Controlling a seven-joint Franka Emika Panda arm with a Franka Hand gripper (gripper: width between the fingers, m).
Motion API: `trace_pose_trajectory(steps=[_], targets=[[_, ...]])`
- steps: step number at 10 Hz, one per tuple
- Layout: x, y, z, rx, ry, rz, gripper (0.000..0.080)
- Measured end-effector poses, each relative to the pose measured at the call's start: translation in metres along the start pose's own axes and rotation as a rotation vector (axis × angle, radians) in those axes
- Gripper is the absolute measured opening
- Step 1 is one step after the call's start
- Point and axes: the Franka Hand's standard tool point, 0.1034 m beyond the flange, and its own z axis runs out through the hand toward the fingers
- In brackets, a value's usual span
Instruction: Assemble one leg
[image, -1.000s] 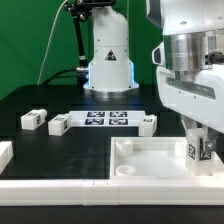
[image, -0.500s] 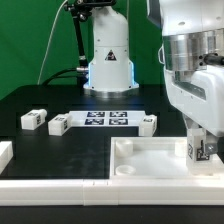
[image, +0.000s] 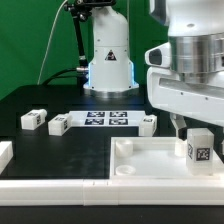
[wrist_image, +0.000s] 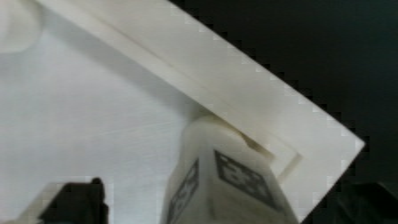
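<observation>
One leg (image: 198, 148), a small white block with a tag on its face, stands upright in the near right corner socket of the large white tray-like piece (image: 140, 170). My gripper (image: 188, 124) hangs just above the leg, open, its fingers apart from it. In the wrist view the leg (wrist_image: 228, 178) stands in the tray's corner (wrist_image: 267, 110) between my dark fingers (wrist_image: 75, 200), with a gap on the side that shows. Three more legs lie on the black table: two at the exterior view's left (image: 33, 119) (image: 59, 124) and one near the middle (image: 147, 123).
The marker board (image: 107, 119) lies flat behind the tray between the loose legs. The arm's white base (image: 108, 62) stands at the back. A white part's edge (image: 5, 154) shows at the exterior view's left. A white rail (image: 60, 186) runs along the front.
My gripper has let go of the leg. The leg stays standing in the tray's corner.
</observation>
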Motion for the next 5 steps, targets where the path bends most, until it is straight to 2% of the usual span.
trace_pose_trajectory(steps=[1, 2, 5], targets=[[0.0025, -0.0009, -0.0011, -0.011, 0.0, -0.112, 0.0648], [0.0051, -0.0009, -0.0021, -0.009, 0.002, -0.187, 0.0648], [0.0093, 0.0024, -0.0042, -0.024, -0.015, -0.519, 0.0648]])
